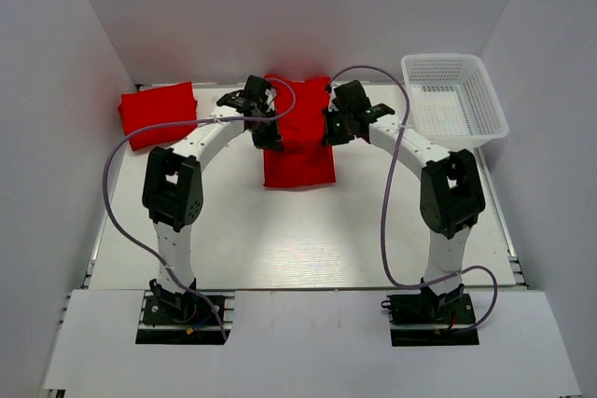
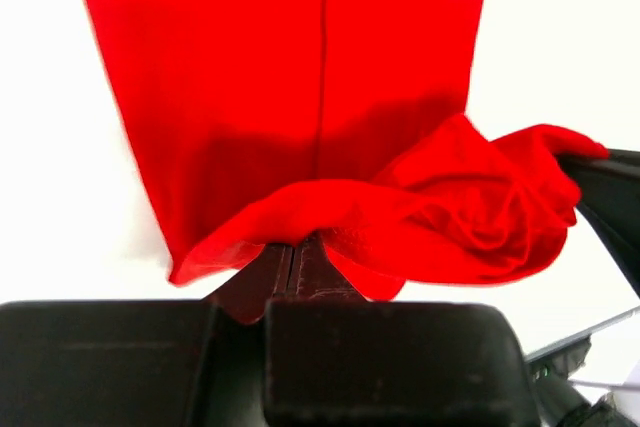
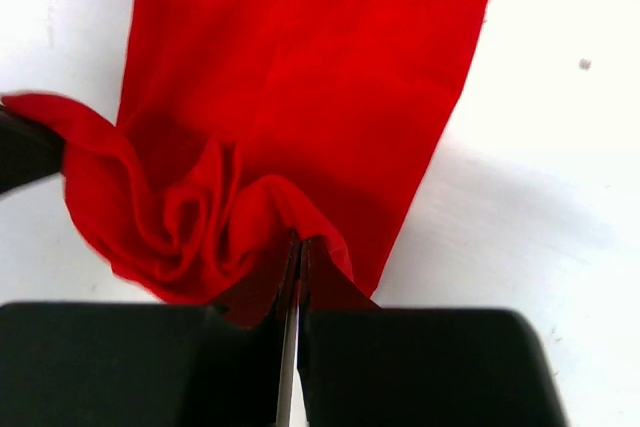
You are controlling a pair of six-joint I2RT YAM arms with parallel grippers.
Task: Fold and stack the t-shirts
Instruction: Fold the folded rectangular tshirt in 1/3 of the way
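Note:
A red t-shirt (image 1: 298,160) lies as a long folded strip on the table's far middle, between both arms. My left gripper (image 1: 269,137) is shut on its left edge; in the left wrist view the jaws (image 2: 294,251) pinch a lifted fold of the t-shirt (image 2: 300,77), which bunches to the right. My right gripper (image 1: 332,128) is shut on the right edge; in the right wrist view the jaws (image 3: 300,245) pinch a raised ridge of the t-shirt (image 3: 310,67), with cloth crumpled to the left. A second red t-shirt (image 1: 159,114) lies folded at the far left.
A white lattice basket (image 1: 454,100) stands at the far right, partly over the table's edge. White walls close in the table at the back and both sides. Purple cables loop from both arms over the table.

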